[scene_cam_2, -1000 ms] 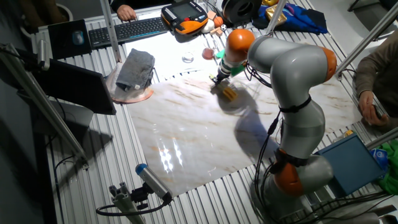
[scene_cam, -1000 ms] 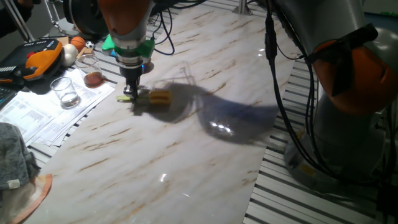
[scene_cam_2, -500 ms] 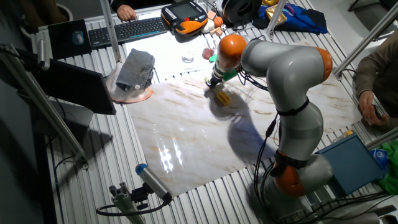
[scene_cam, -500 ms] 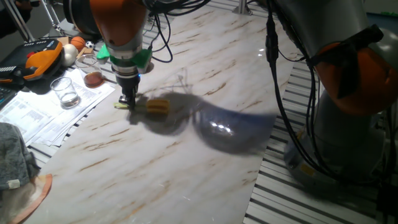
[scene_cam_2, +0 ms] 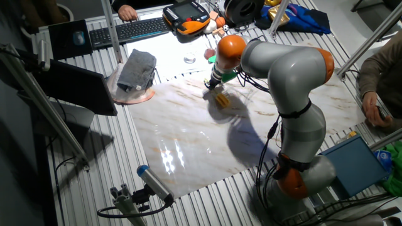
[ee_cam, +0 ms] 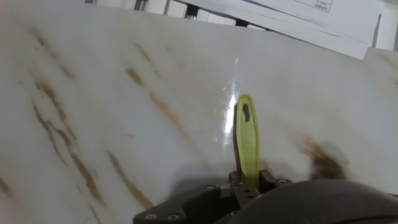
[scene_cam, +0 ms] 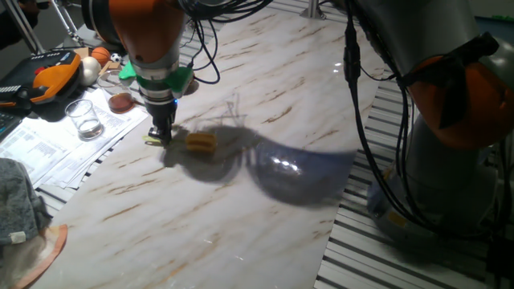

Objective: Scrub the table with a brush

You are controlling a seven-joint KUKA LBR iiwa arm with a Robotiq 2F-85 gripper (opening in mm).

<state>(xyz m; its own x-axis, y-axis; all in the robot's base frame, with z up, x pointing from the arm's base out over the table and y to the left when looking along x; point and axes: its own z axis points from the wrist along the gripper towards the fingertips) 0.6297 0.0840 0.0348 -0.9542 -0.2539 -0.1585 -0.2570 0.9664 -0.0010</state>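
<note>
The brush has a yellow-orange head [scene_cam: 201, 142] lying on the white marble table [scene_cam: 265, 201] and a thin yellow-green handle. My gripper [scene_cam: 159, 138] is shut on the handle near its end, with the head to the right of the fingers. In the other fixed view the brush [scene_cam_2: 221, 98] lies on the table [scene_cam_2: 188, 150] just below the gripper [scene_cam_2: 211, 87]. In the hand view the handle [ee_cam: 245, 140] sticks out from between the shut fingers over the table [ee_cam: 112, 93]; the head is hidden there.
Left of the table lie papers [scene_cam: 64, 140] with a glass [scene_cam: 84, 118], another glass with something brown in it and an orange pendant [scene_cam: 52, 72]. A grey cloth [scene_cam: 18, 201] lies at the front left. The slatted metal tabletop and robot base [scene_cam: 458, 160] are at the right.
My gripper has dragged the brush a little to the left and toward the front across the table, still shut on the handle.
</note>
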